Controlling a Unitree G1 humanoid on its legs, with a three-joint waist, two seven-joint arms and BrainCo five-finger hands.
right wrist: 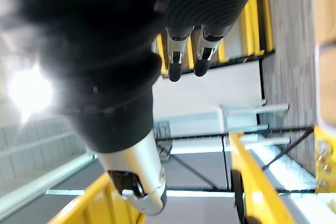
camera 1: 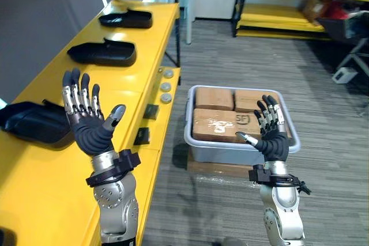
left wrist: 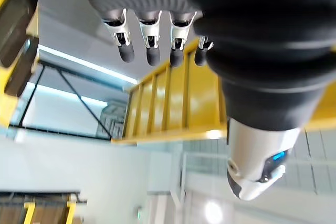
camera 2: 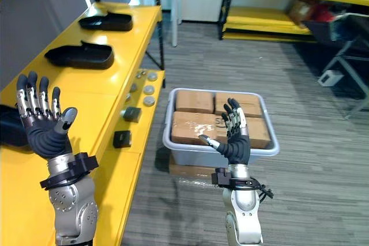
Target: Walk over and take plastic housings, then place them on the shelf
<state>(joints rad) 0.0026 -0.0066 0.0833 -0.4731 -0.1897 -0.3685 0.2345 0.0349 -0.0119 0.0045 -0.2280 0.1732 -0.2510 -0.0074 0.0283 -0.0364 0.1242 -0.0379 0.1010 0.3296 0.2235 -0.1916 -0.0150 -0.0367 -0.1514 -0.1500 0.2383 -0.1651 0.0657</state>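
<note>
Listing what you have: left robot hand (camera 1: 86, 120) raised, fingers spread, holding nothing; right robot hand (camera 1: 271, 131) likewise splayed and empty. Three black plastic housings lie on the yellow table (camera 1: 34, 188): one (camera 1: 36, 122) just beside the left robot hand, two (camera 1: 104, 53) (camera 1: 127, 18) beyond it. Grey bin (camera 1: 242, 152) of cardboard boxes (camera 1: 214, 124) sits behind the right robot hand. Yellow shelf (camera 1: 288, 24) stands far off; you have no housing visible there.

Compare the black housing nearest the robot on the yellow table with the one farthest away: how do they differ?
The nearest housing lies right behind the raised, open left hand, which overlaps its edge; the farthest housing has nothing near it. The nearest housing reaches the table's left edge and is cut off by the picture edge, while the farthest lies fully in view. Both are black, lie flat and are unheld.
</note>
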